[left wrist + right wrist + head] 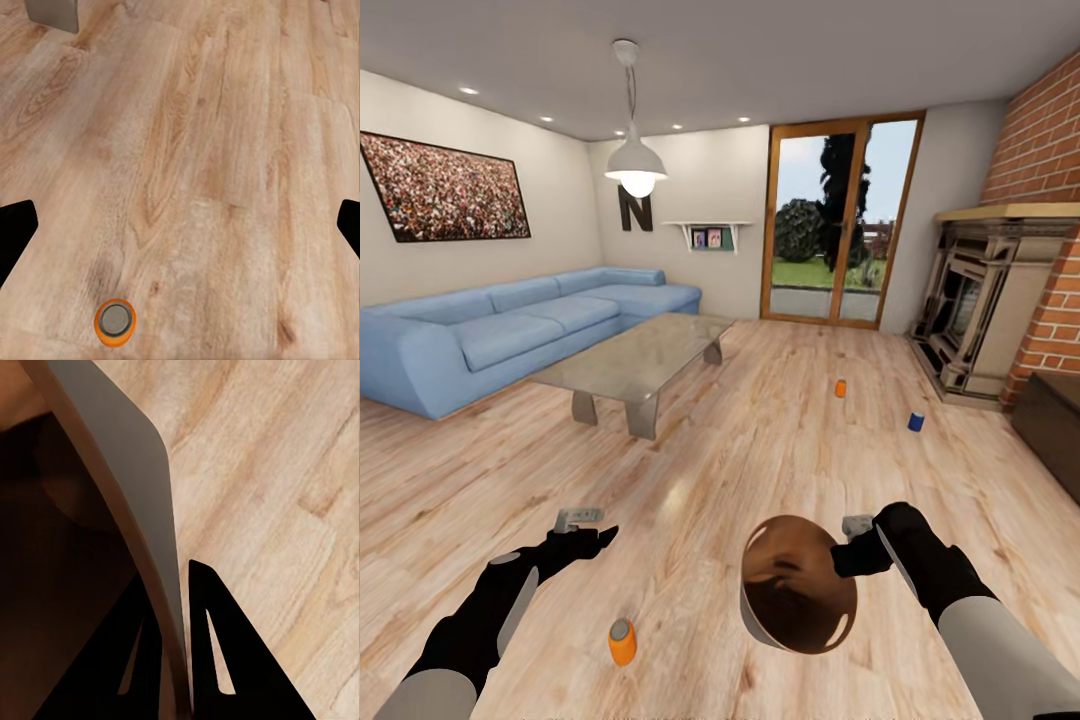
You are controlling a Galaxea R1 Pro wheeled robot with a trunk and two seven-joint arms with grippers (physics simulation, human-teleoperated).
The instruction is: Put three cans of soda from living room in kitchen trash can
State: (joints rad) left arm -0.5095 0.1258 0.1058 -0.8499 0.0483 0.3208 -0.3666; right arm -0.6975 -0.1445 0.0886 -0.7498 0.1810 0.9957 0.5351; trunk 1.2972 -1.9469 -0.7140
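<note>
The right gripper (857,548) pinched the trash can's (797,583) rim, its mouth tilted up, likely to take cans; the left gripper (582,528) hung spread and empty above the nearest orange can (622,641); two more cans (841,388) stood farther off.

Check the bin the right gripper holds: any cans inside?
Empty, as far as visible: the trash can shows only its glossy copper inside. Three cans stand on the floor.

Trash can (798,585): its wall sits between the right gripper's (852,545) fingers, left of it.
Nearest can (622,641): on the floor (760,450), below the left gripper (600,530), slightly right.
Two other cans (841,388) (916,421): far ahead of the right gripper, near the fireplace (980,300).
</note>
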